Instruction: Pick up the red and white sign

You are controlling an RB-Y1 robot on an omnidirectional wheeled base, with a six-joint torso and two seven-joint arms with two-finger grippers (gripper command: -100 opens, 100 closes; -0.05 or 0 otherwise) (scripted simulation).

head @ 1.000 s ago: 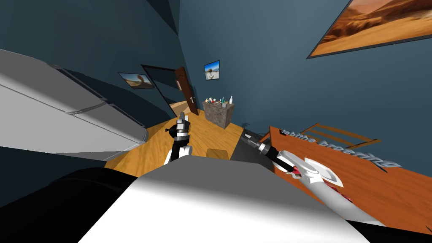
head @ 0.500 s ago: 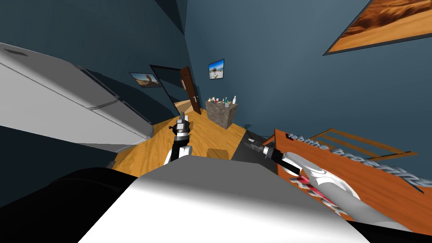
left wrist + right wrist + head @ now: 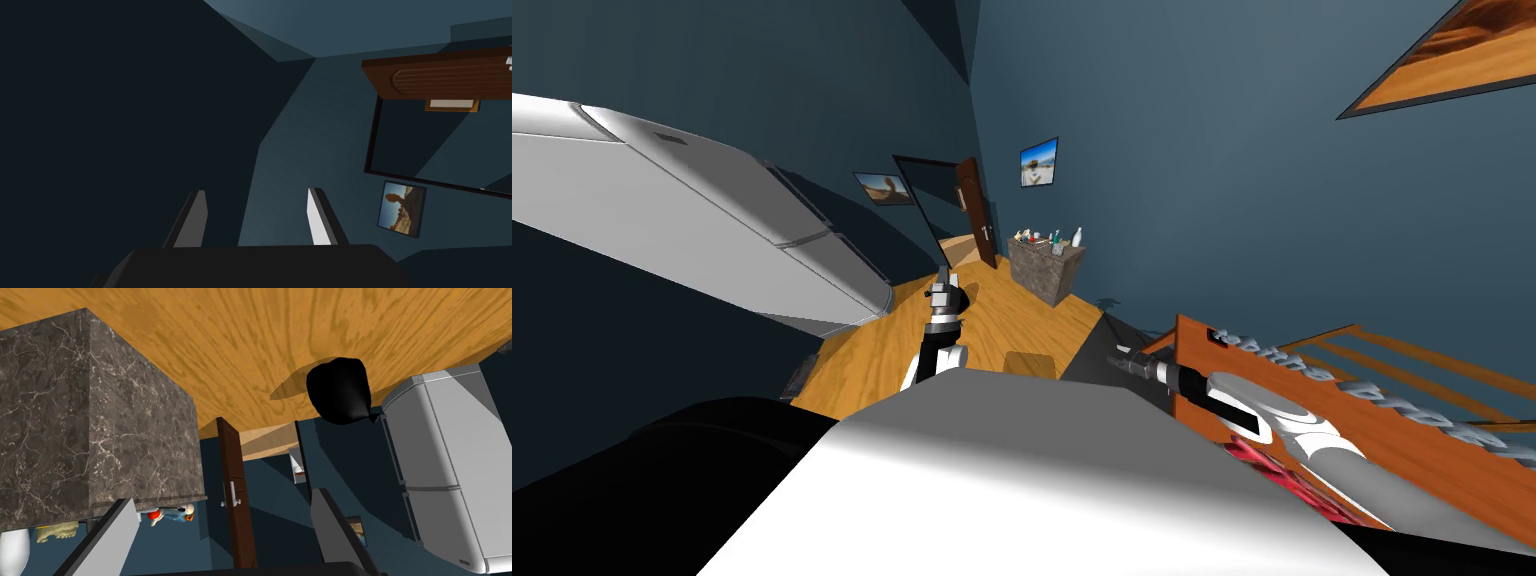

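The red and white sign [image 3: 1282,475] lies flat on the brown table [image 3: 1417,448], at about 4 o'clock in the head view. My right forearm covers a part of it. The right gripper [image 3: 1115,357] is beyond the table's edge, at 10 o'clock from the sign and apart from it. Its fingers [image 3: 117,533] stand wide apart, with nothing between them. The left gripper [image 3: 942,272] points to 12 o'clock over the wooden floor [image 3: 882,350], and its fingers [image 3: 192,220] are also spread and empty.
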